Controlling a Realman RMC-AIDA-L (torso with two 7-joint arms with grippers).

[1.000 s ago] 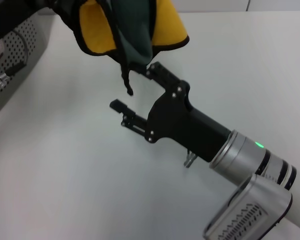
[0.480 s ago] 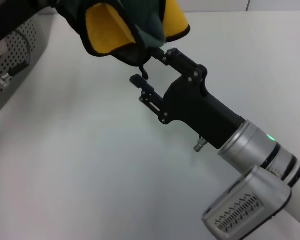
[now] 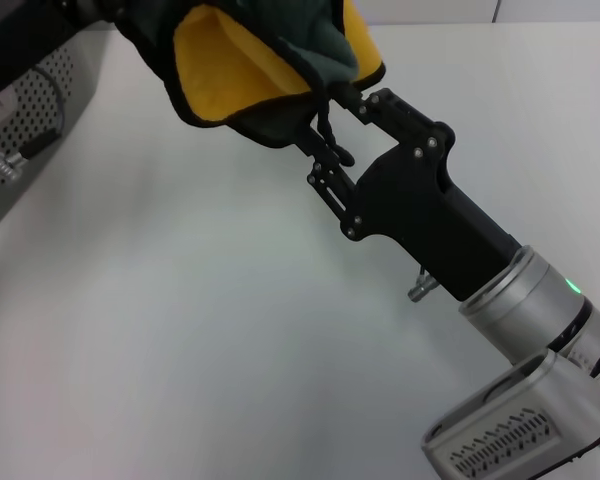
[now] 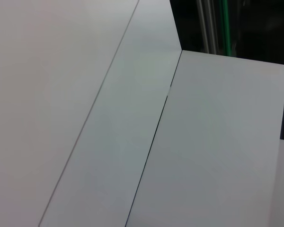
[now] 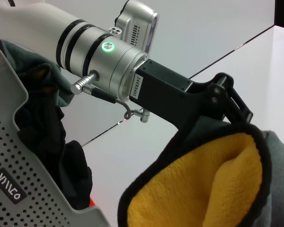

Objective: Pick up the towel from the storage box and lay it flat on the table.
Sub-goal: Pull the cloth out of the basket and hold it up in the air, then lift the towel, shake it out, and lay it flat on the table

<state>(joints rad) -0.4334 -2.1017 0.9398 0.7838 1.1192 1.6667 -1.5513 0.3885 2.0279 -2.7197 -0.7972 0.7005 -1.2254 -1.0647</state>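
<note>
The storage box (image 3: 20, 130) sits at far left. The left pincer (image 5: 222, 101) is clamped on the towel (image 3: 250, 70), which hangs bunched above the surface (image 3: 180, 330). The right pincer (image 3: 342, 125), fingers apart, should pinch a black-trimmed corner only, then spread it.

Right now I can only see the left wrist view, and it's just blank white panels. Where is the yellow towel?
Observer: The towel hangs bunched in the air above the table, out of the storage box.
Operator: What's holding it up?
Observer: The left gripper grips its top, as the right wrist view shows.
Operator: And the other arm?
Observer: The right gripper is open, with its fingers on either side of the towel's lower edge.
</note>
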